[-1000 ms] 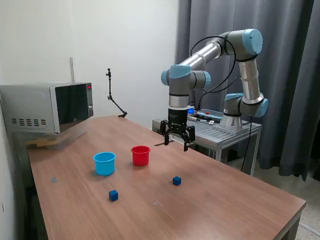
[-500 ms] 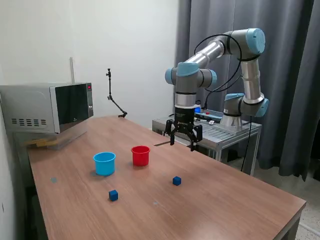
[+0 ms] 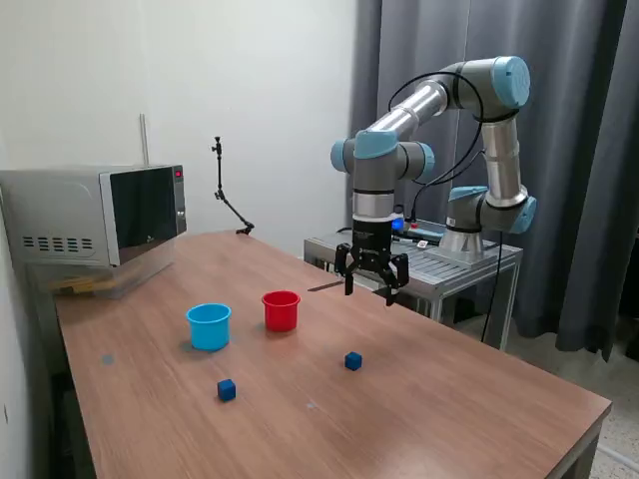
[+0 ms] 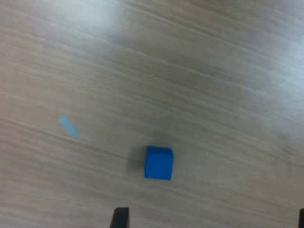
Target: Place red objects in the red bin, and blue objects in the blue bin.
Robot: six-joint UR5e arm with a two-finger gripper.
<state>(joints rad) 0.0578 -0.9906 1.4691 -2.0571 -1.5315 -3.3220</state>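
I saw the gripper (image 3: 370, 291) hanging wide open and empty above the table (image 3: 479, 399), a blue cube (image 4: 158, 163) below it, red cup (image 3: 281, 310) and blue cup (image 3: 209, 326) well apart.

Wooden table (image 3: 479, 399); microwave (image 3: 95, 215); blue cup (image 3: 209, 326); red cup (image 3: 281, 310); two blue cubes (image 3: 352, 360) (image 3: 227, 389).

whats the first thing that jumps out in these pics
The arm's open, empty gripper hangs above the wooden table, beyond one dark blue cube. At the exterior view's left stand the red cup and light blue cup, with a second blue cube nearer the camera.
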